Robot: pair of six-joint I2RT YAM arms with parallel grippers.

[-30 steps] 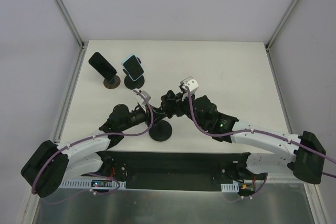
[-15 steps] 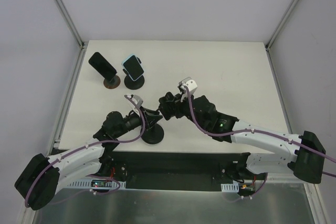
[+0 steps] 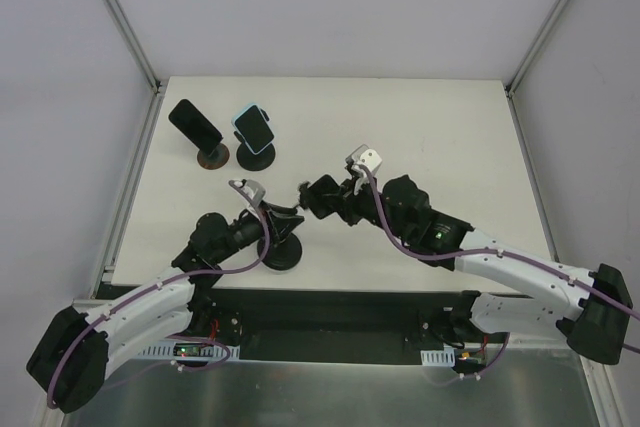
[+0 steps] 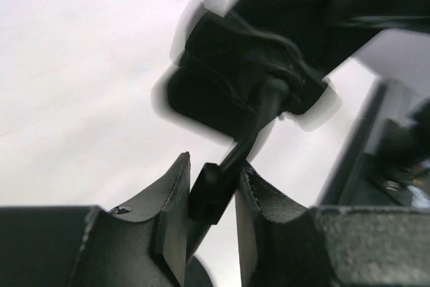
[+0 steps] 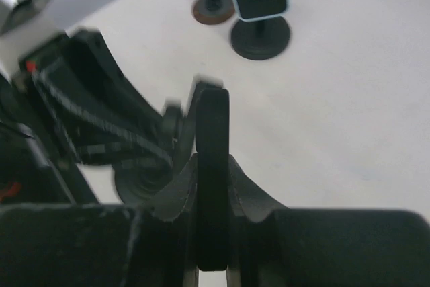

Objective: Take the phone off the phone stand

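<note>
The left gripper (image 4: 213, 166) has drawn the phone stand (image 3: 283, 253) toward 9 o'clock, its jaws clamped on the thin stem to anchor it. The right gripper (image 5: 212, 162) pinches the phone (image 5: 212, 132) edge-on near the centre of the table (image 3: 450, 147), probably to pull it free. I cannot tell whether it has cleared the stand.
</note>
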